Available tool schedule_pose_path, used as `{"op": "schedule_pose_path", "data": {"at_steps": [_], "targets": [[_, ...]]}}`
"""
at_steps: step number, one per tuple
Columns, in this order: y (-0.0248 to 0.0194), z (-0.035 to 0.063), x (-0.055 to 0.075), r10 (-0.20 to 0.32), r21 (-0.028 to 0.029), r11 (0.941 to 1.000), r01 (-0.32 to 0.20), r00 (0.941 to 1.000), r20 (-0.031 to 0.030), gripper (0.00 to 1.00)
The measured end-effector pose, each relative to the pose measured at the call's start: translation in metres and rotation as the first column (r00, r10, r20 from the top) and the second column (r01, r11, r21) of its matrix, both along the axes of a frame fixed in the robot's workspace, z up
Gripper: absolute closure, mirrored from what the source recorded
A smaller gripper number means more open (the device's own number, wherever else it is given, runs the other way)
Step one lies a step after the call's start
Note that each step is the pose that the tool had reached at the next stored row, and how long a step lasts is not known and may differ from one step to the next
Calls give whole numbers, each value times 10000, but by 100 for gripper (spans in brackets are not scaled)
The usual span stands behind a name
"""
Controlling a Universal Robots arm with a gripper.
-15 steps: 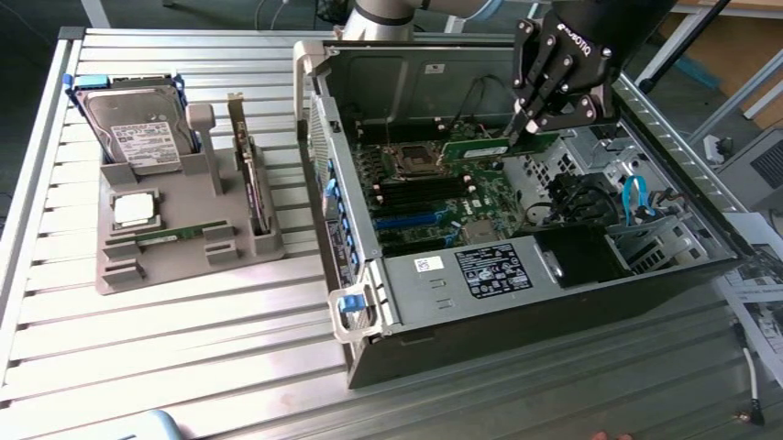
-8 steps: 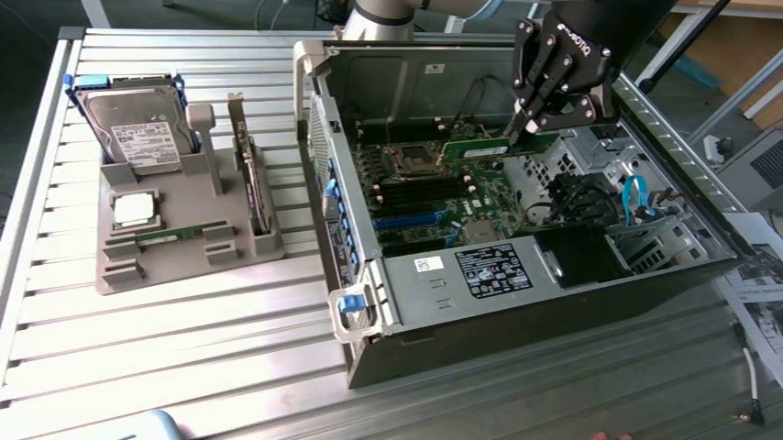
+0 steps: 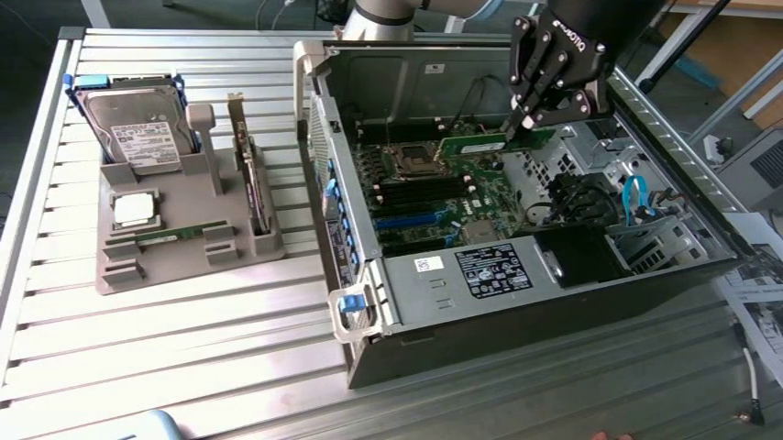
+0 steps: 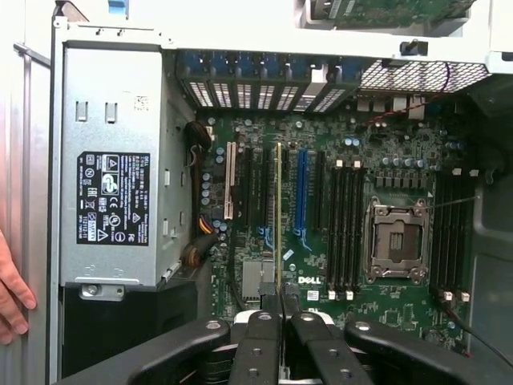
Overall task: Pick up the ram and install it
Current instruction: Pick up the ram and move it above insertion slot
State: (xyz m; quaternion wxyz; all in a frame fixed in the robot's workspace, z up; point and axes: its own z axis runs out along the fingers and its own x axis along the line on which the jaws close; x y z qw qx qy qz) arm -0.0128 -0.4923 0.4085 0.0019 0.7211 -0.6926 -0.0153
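Observation:
My gripper (image 3: pixel 519 134) hangs over the open computer case (image 3: pixel 367 302) and is shut on the ram (image 3: pixel 475 145), a slim green stick held level above the motherboard (image 3: pixel 446 197). In the wrist view the ram (image 4: pixel 279 216) is seen edge-on as a thin line running out from between the fingers of the gripper (image 4: pixel 280 311). It lies over the expansion slots, apart from the black memory slots (image 4: pixel 345 228) beside the processor socket (image 4: pixel 396 239). A second, alike stick (image 3: pixel 165 236) lies on the grey holder tray (image 3: pixel 123 275) at the exterior view's left.
The tray also carries a hard drive (image 3: pixel 141 137), a square silver processor (image 3: pixel 132 209) and an upright dark card (image 3: pixel 252 179). A power supply (image 4: pixel 112 192) fills one side of the case. A person's hand (image 4: pixel 11 295) rests at the case's edge. Blue cables (image 3: pixel 636 200) sit near the drive bay.

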Motion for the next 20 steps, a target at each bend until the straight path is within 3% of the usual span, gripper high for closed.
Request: {"op": "schedule_pose_path", "data": {"at_steps": [7, 9, 20], "targets": [[103, -7, 0, 0, -1, 10000, 0, 10000, 0, 88], [165, -11, 0, 0, -1, 10000, 0, 10000, -1, 88], [295, -22, 0, 0, -1, 10000, 0, 10000, 0, 88]]}}
